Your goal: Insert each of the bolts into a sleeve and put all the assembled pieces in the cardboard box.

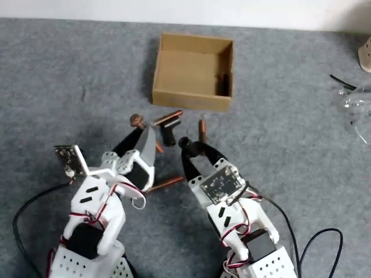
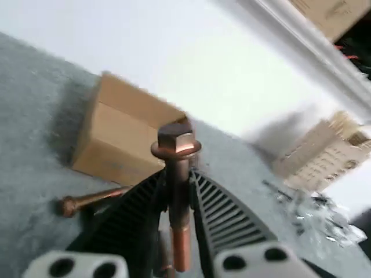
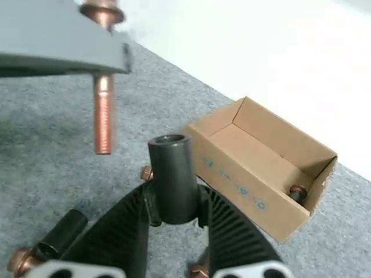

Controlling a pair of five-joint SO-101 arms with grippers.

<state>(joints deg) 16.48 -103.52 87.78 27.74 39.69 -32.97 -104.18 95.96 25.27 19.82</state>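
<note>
A grey carpeted surface (image 1: 301, 156) runs up to a white wall (image 1: 174, 8) along the top of the high view. The cardboard box (image 1: 191, 99) sits upper centre, with a sleeved bolt (image 1: 222, 84) in its right corner. At lower left the left gripper (image 1: 143, 130) is clamped on a copper bolt (image 2: 177, 147). Just right of it, the right gripper (image 3: 175, 194) grasps a black sleeve (image 3: 171, 171). Loose bolts (image 1: 167, 117) lie below the box, and clear plastic (image 1: 353, 101) lies at the right edge.
</note>
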